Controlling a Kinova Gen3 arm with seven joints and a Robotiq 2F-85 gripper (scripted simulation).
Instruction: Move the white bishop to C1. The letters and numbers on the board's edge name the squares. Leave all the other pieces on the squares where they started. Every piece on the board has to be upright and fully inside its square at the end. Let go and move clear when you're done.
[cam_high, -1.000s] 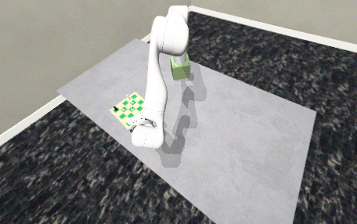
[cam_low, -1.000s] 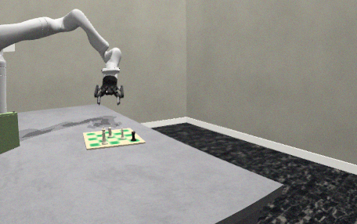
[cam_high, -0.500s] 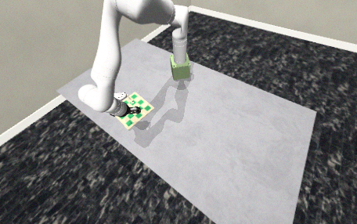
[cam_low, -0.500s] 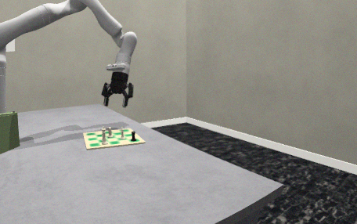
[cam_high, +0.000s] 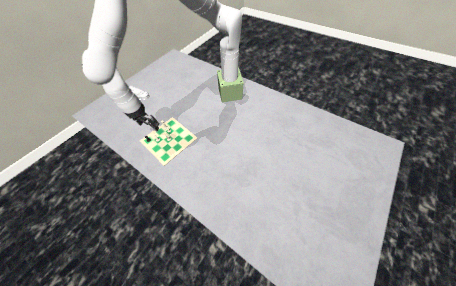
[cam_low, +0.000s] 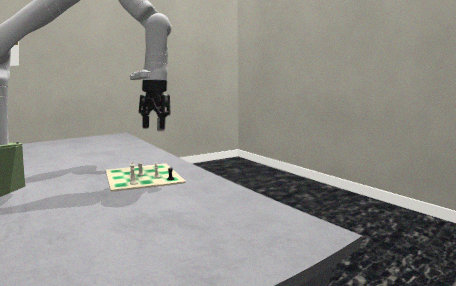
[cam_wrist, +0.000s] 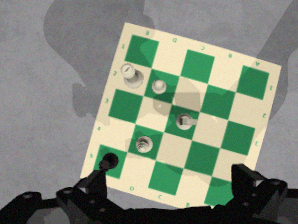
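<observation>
A small green and cream chessboard (cam_high: 168, 142) lies on the grey table top; it also shows in the exterior view (cam_low: 145, 178) and in the wrist view (cam_wrist: 182, 119). Several white pieces stand upright on it, among them one (cam_wrist: 131, 72) near the board's far left edge, one (cam_wrist: 158, 86) beside it and one (cam_wrist: 185, 120) near the middle. I cannot tell which is the bishop. A black piece (cam_wrist: 108, 160) (cam_low: 171, 173) stands on a corner square. My gripper (cam_low: 154, 120) hangs well above the board, open and empty, its fingers pointing down.
The arm's green base block (cam_high: 230, 86) stands on the table behind the board. The table edge and a dark patterned floor lie beyond the board's near side. Walls stand at the back.
</observation>
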